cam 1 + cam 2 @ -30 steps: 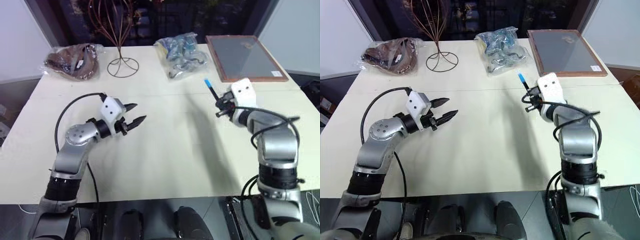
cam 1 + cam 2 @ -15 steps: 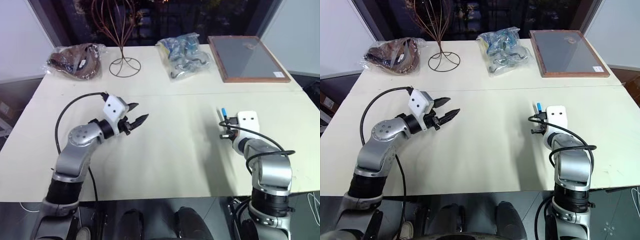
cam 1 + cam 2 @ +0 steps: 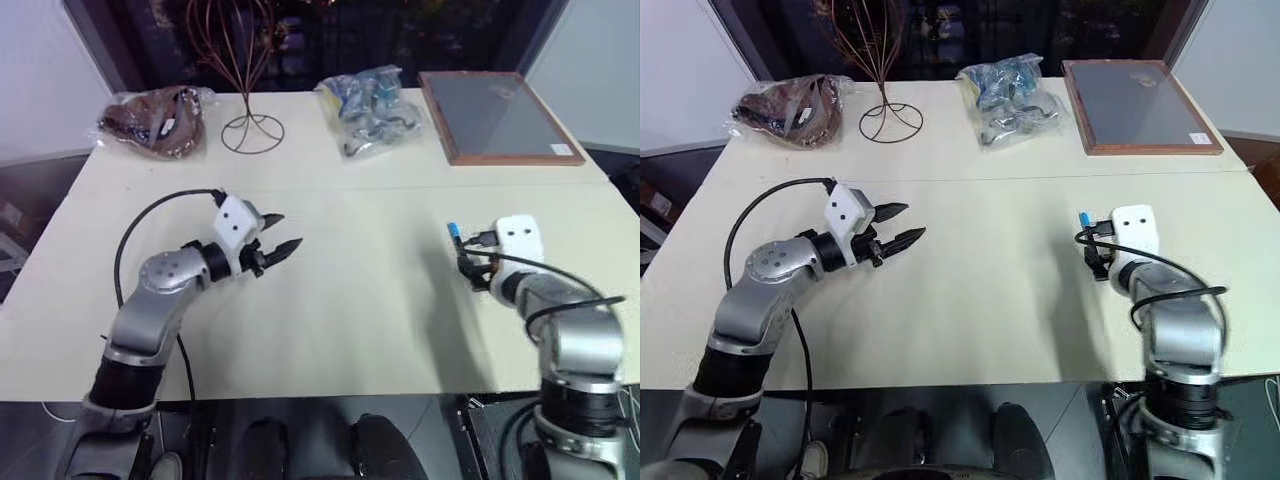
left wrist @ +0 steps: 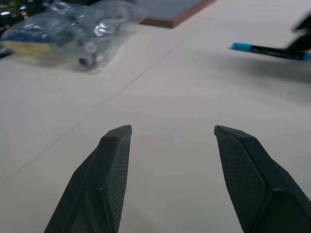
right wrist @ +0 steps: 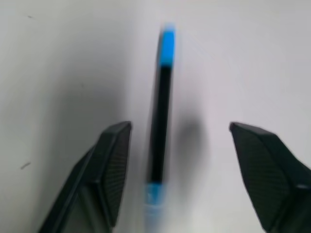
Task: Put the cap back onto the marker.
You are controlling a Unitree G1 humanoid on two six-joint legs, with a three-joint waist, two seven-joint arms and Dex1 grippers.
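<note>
The marker [image 5: 160, 121] is a slim black pen with the bright blue cap [image 5: 167, 46] on its far end and a small bluish near end. It lies lengthwise between the fingers of my right gripper [image 5: 180, 126], which are open and touch neither side of it. I cannot tell whether it rests on the cream table [image 3: 360, 300] or is just above it. From the head, the marker [image 3: 460, 247] is at the table's right side, in front of my right gripper [image 3: 468, 264]. My left gripper [image 3: 288, 230] hovers open and empty at the left, pointing toward the marker [image 4: 267, 50].
Along the far edge stand a wire stand [image 3: 250, 130], a brown item in a clear bag [image 3: 150, 120], a clear bag of blue-grey items [image 3: 372, 110] and a wood-framed dark board [image 3: 495, 115]. A seam [image 3: 400, 186] crosses the table.
My right arm came back and down toward the table's right side with the marker. Its jaws went from shut on the marker to open. The left arm has kept still.
</note>
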